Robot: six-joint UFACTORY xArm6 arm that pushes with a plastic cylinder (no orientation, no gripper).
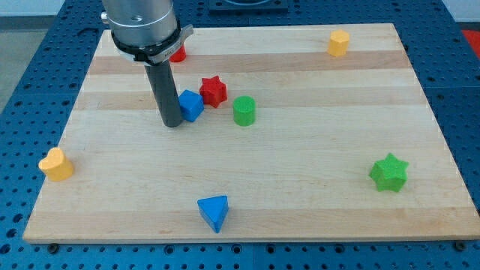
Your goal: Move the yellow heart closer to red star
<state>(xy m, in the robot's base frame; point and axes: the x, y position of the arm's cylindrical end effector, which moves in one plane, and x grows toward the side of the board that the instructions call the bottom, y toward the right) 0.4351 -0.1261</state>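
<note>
My tool was only a straight dark rod with nothing to open or close and nothing held, and my tip (172, 124) stood on the tabletop (300, 195) left of centre and toward the far side, touching or all but touching the left face of a blue block (191, 104).

The yellow heart (57, 164) lay well apart from my tip, down toward the near left, right at the tabletop's left edge. The red star (213, 91) sat just beyond the blue block, to the right of my tip and slightly farther away. So the heart and the star were on opposite sides of my tip, and the line from heart to star ran up and rightward, passing close to where my tip stood.

To push the heart that way I judged I would have to come round to its near-left side, where the edge left very little room. The stretch between heart and star looked bare except for the blue block, which sat in front of the star. A green cylinder (244, 110) stood just right of the star.
</note>
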